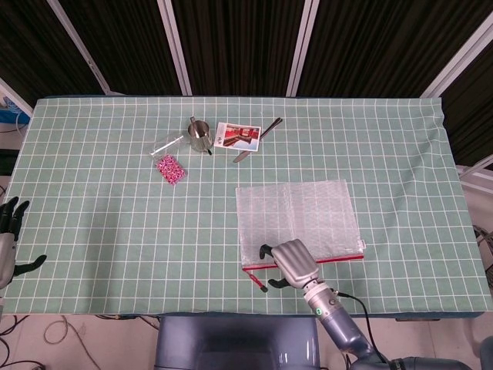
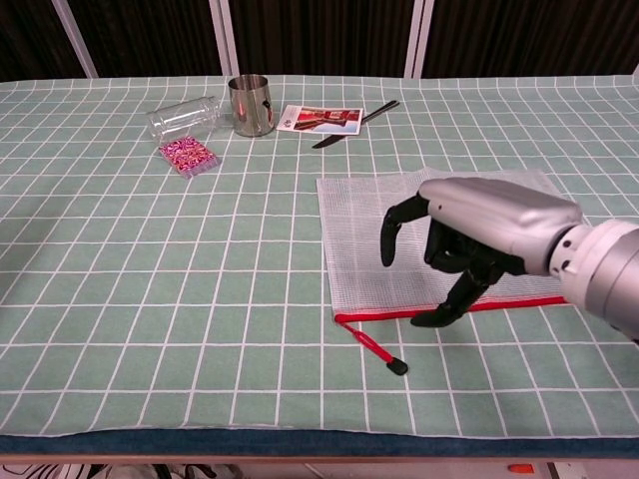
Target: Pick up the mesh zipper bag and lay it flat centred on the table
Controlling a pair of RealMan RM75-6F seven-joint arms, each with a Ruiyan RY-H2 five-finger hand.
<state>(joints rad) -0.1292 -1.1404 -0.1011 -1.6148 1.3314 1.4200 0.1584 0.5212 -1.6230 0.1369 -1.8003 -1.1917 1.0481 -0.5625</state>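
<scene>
The mesh zipper bag (image 1: 296, 218) (image 2: 371, 225) lies flat on the table, right of centre, with its red zipper edge toward me and a red pull tab (image 2: 377, 351) trailing off the near left corner. My right hand (image 1: 289, 262) (image 2: 464, 239) hovers over the bag's near left part, palm down, fingers spread and empty. Whether the fingertips touch the mesh I cannot tell. My left hand (image 1: 9, 240) stays at the table's far left edge, fingers apart, holding nothing.
At the back left stand a metal cup (image 1: 200, 136) (image 2: 251, 105), a clear jar on its side (image 2: 185, 118), a pink patterned packet (image 1: 171, 169), a printed card (image 1: 238, 136) and a dark knife (image 2: 354, 124). Green checked cloth (image 1: 92, 200) covers the table.
</scene>
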